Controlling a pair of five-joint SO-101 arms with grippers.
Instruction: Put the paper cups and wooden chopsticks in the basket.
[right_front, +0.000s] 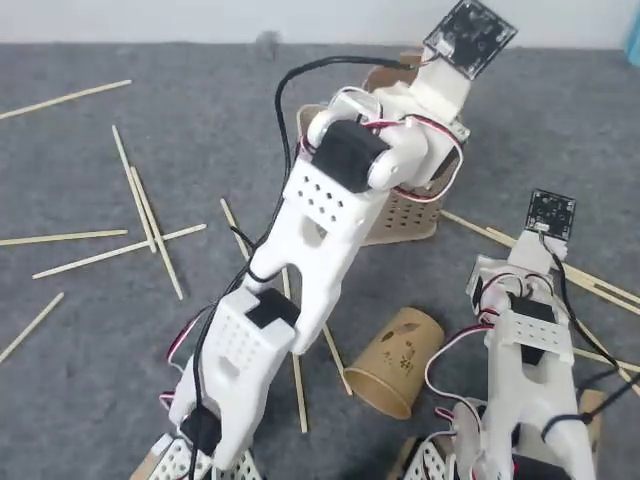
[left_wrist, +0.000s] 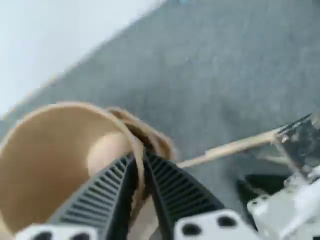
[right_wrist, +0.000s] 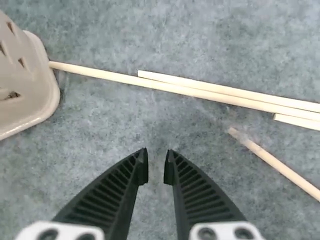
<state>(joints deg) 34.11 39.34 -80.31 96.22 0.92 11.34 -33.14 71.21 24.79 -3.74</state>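
Clamped tight on the rim of a cup (left_wrist: 55, 150) over the basket (right_front: 405, 220) with the left gripper (left_wrist: 139, 159). Beside the basket, right gripper (right_wrist: 156, 164) slightly parted, empty, chopsticks (right_wrist: 200, 86) ahead. Second cup (right_front: 398, 358) lying before the basket.

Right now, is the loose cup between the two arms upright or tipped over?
Tipped over: the cup lies on its side on the grey table.

Tan cup (left_wrist: 50, 155), beige basket (right_front: 405, 215), grey table (right_front: 200, 100).
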